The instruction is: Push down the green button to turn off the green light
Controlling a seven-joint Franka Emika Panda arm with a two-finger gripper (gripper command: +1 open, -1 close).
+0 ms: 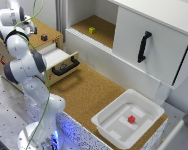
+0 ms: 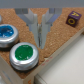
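In the exterior view the tool can be seen, small: the arm [image 1: 24,70] bends over the wooden box [image 1: 46,42] at the exterior view's left and partly hides its own end. The buttons are hidden there too. The arm's base is cut by the lower edge.

In the wrist view the tool [image 2: 39,26] shows as two grey fingers [image 2: 30,22], their upper ends meeting the grey gripper body; the tips are blurred, so contact with the cork surface [image 2: 57,37] cannot be told. The blue button [image 2: 7,34] is cut by the edge. The green button [image 2: 22,55] is soft-focused, and whether it is lit cannot be told. The marking on the small cube [image 2: 73,20] is too blurred to read.
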